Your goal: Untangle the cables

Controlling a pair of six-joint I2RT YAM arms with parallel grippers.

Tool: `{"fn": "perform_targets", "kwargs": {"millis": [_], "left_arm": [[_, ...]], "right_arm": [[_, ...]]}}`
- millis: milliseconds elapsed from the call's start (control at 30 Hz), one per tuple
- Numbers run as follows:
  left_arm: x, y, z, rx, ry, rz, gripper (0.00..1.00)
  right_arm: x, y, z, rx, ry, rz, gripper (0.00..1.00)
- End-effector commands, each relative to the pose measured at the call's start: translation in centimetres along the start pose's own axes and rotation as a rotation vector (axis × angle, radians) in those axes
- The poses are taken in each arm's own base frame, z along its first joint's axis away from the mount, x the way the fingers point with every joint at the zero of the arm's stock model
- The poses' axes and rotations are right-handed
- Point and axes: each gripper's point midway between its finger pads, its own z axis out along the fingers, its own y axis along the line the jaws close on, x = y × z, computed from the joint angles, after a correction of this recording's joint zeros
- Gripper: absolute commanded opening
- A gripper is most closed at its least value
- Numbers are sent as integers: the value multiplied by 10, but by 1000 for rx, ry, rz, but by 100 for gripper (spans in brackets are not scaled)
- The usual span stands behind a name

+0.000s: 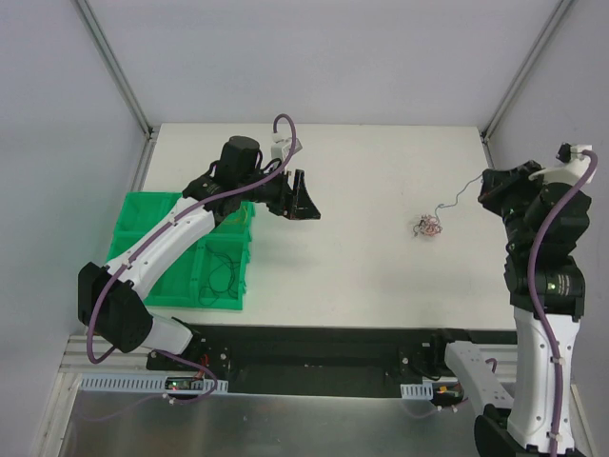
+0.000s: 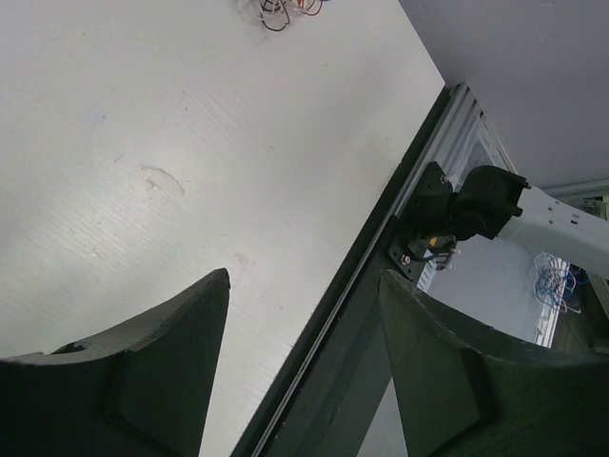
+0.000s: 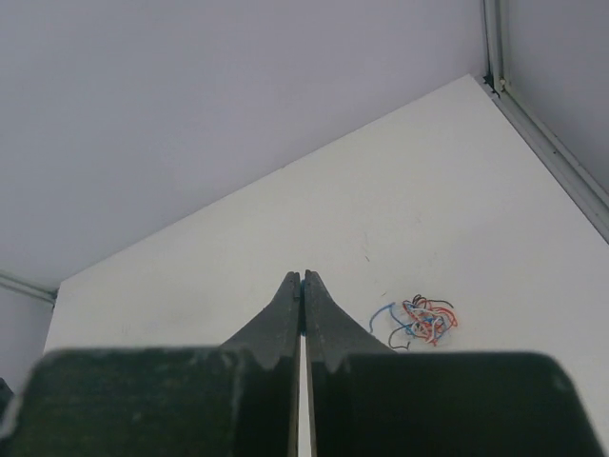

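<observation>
Our right gripper is shut tight, finger against finger. It hangs just right of the cables, a small curly wad lying on the white table. One thin grey strand runs from the wad up toward it. Bare table lies all around the wad. Our left gripper is wide and holds nothing, well apart, beside the green bin at the table's left edge.

Robotics lab test cell, grey panel walls, aluminium frame posts, white table.
</observation>
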Motion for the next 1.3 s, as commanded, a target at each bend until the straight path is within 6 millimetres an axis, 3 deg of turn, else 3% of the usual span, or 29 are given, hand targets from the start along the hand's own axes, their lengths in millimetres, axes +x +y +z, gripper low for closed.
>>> {"fn": "perform_targets", "kwargs": {"millis": [0, 67, 133, 267, 333, 367, 467, 533, 600, 667, 733, 800, 900, 967, 1067, 1133, 1200, 1267], "left_arm": [[-7, -14, -4, 35, -16, 46, 63], [-8, -14, -4, 34, -17, 46, 63], [-7, -15, -3, 41, -12, 44, 64], [-5, -18, -3, 61, -2, 45, 73], [-6, -18, -4, 63, -3, 52, 77], [-6, -19, -5, 62, -5, 52, 79], [-7, -20, -6, 64, -6, 57, 86], [-6, -22, -7, 68, -5, 60, 89], [-7, -24, -9, 73, -9, 65, 91], [-9, -25, -10, 69, -15, 70, 91], [-9, -25, -11, 67, -18, 73, 91], [-10, -26, -12, 67, -22, 77, 92], [-10, -27, -13, 67, -24, 81, 92], [-10, -27, -12, 68, -22, 83, 91], [-11, -33, -14, 96, -19, 103, 80], [-12, -39, -16, 125, -25, 125, 75], [-15, -46, -20, 147, -52, 158, 72], [-17, -51, -23, 169, -89, 199, 72]], "right_arm": [[31, -30, 1, 119, 97, -47, 1], [18, -28, -1, 133, 83, -59, 0], [-12, -16, -8, 119, 21, -57, 0], [-96, 28, -35, 13, -161, -13, 0], [-137, 50, -56, -53, -255, 8, 1], [-164, 65, -76, -102, -325, 17, 0], [-200, 88, -99, -183, -416, 31, 1], [-207, 94, -99, -212, -441, 36, 1], [-198, 94, -89, -229, -430, 44, 1], [-169, 86, -62, -219, -367, 36, 1], [-126, 63, -26, -144, -265, 27, 1], [-70, 34, 12, -50, -116, 22, 1], [-11, 15, 40, 0, 57, 38, 1], [-4, 31, 42, -76, 115, 60, 0], [-31, 65, 26, -178, 98, 33, 0], [-37, 91, 12, -260, 118, -15, 1], [-29, 111, 0, -343, 173, -35, 1], [-9, 125, -6, -421, 267, -16, 1]]}}
